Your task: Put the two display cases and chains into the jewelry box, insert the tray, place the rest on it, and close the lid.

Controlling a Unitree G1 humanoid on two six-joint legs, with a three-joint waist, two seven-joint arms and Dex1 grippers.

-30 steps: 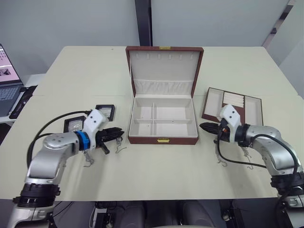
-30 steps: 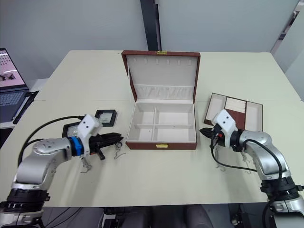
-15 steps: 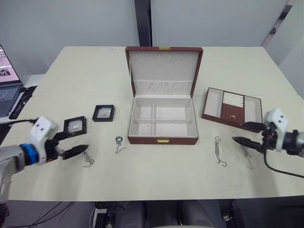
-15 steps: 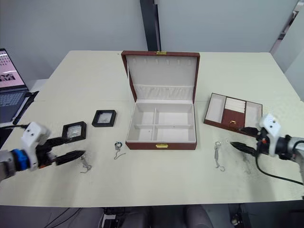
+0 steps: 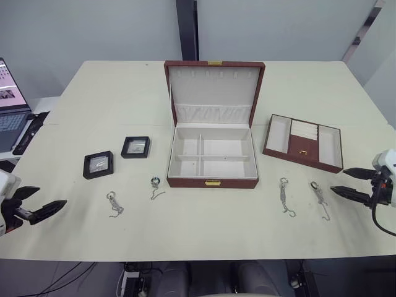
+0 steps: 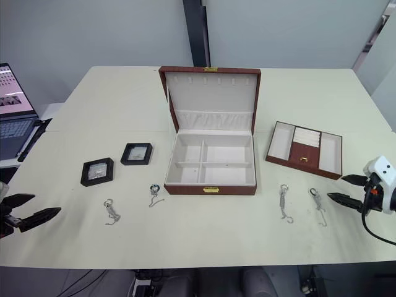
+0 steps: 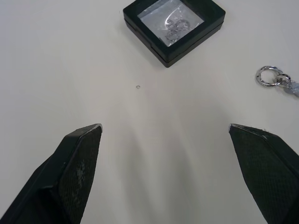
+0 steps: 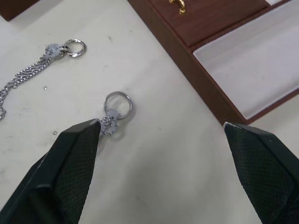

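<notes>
The jewelry box (image 5: 212,181) stands mid-table with its lid (image 5: 213,93) upright and its cream compartments bare. Two display cases (image 5: 98,164) (image 5: 135,147) lie left of it. Two short chains (image 5: 114,203) (image 5: 154,187) rest in front of them. The tray (image 5: 303,142) sits right of the box, with two longer chains (image 5: 284,195) (image 5: 319,199) in front. My left gripper (image 5: 51,195) hovers open and empty at the table's left front edge. My right gripper (image 5: 338,180) is open and empty at the right edge, just beyond the nearer long chain's ring (image 8: 117,103).
A laptop (image 5: 9,105) sits on a side surface at the far left. The pale table (image 5: 204,229) is bare along its front. The left wrist view shows one display case (image 7: 174,28) and a chain ring (image 7: 268,76) ahead of my fingers.
Both arms have drawn back from beside the box to the table's outer edges. Both grippers went from shut to wide open, and the chains lie where they were.
</notes>
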